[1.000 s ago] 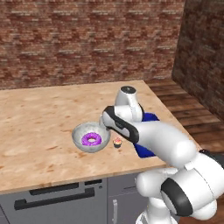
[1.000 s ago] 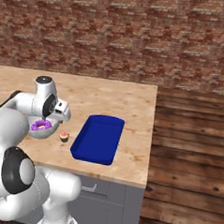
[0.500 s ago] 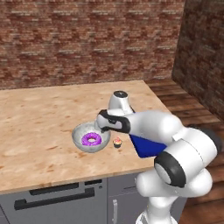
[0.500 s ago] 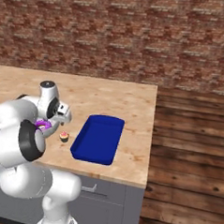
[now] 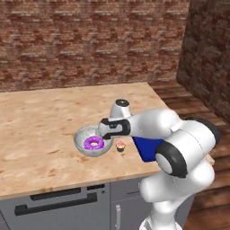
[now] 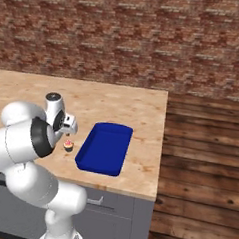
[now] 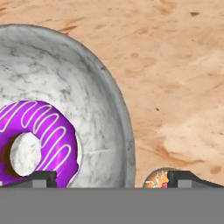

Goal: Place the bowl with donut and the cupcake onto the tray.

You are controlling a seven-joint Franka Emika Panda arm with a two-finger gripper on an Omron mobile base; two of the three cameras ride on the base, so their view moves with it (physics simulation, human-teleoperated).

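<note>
Beneath the wide-open gripper (image 7: 112, 179), its tips straddle the bowl (image 7: 100, 100) rim, so closing off-centre could nudge the cupcake (image 7: 158, 178) or tip the donut (image 7: 39, 140).

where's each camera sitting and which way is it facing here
Left base view: behind the arm's left, facing forward and down at the bowl, donut and cupcake; arm rises lower right.
Right base view: behind its right, facing the tray; arm lower left.
Hand view: on the hand, looking along the open gripper at the bowl's rim.
Both base views share the cupcake and tray.
</note>
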